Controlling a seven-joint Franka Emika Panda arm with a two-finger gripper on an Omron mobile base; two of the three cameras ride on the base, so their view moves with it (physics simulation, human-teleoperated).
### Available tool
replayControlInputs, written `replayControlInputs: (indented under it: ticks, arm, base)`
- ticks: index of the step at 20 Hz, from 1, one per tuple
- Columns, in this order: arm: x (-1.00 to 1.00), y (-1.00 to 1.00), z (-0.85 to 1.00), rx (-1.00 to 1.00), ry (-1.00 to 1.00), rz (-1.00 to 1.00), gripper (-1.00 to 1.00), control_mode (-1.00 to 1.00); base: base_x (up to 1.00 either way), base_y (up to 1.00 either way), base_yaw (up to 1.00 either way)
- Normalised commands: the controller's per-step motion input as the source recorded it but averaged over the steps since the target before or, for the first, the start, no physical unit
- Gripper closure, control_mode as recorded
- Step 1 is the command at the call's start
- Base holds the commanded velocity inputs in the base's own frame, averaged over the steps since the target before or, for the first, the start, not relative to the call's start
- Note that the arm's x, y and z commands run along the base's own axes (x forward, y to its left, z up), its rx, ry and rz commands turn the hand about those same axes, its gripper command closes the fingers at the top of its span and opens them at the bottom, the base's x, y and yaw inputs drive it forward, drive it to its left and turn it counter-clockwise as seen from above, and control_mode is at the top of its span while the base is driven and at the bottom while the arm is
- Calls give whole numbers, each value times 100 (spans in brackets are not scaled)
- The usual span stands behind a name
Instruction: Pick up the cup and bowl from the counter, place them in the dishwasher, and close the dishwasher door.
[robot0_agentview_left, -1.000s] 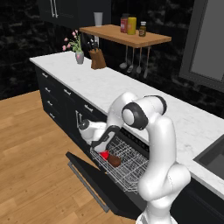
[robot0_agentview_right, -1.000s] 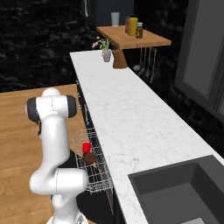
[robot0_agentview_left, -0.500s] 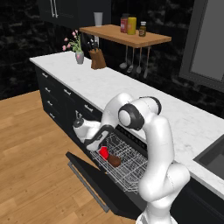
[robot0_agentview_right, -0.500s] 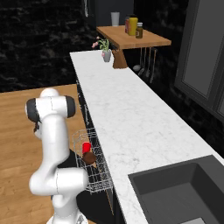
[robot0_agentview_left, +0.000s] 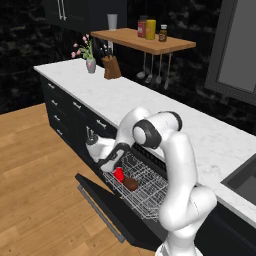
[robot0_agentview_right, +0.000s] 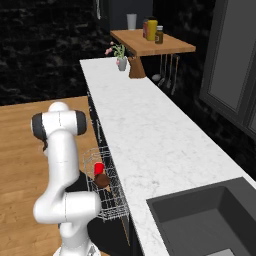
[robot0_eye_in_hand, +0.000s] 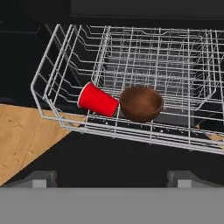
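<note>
The red cup (robot0_eye_in_hand: 98, 100) lies on its side in the dishwasher's white wire rack (robot0_eye_in_hand: 52, 65). Right beside it, touching, rests the dark brown bowl (robot0_eye_in_hand: 141, 103). My gripper (robot0_eye_in_hand: 113, 179) hovers in front of the pulled-out rack with its fingertips (robot0_eye_in_hand: 41, 177) wide apart, open and holding nothing. From the left base view the gripper (robot0_agentview_left: 92, 139) sits left of and above the cup (robot0_agentview_left: 118, 173) and bowl (robot0_agentview_left: 131, 184). The dishwasher door (robot0_agentview_left: 112, 207) hangs fully down below the rack. The right base view shows the cup (robot0_agentview_right: 99, 168) and bowl (robot0_agentview_right: 102, 180) beside the counter (robot0_agentview_right: 145, 135).
Black cabinets (robot0_agentview_left: 62, 112) with silver handles run left of the dishwasher. A flower vase (robot0_agentview_left: 90, 65) and knife block (robot0_agentview_left: 112, 69) stand at the counter's far end under a wooden shelf (robot0_agentview_left: 145, 42). A sink (robot0_agentview_right: 205, 220) lies on the right. Wood floor (robot0_agentview_left: 35, 175) spreads before the door.
My hand has drawn back a little to the left, away from the rack. The cup and bowl stay where they lay in the rack; the door stays down.
</note>
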Motion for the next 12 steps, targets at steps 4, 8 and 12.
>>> replayControlInputs:
  ticks: [4,8,12]
  arm:
    - [0,0,-65,0,-3,-3,-100,-100]
    - [0,2,-66,0,0,-9,-100,-100]
    - [0,0,-63,0,0,-15,-100,-100]
  base:
    - [0,0,0]
    - [0,0,0]
    - [0,0,0]
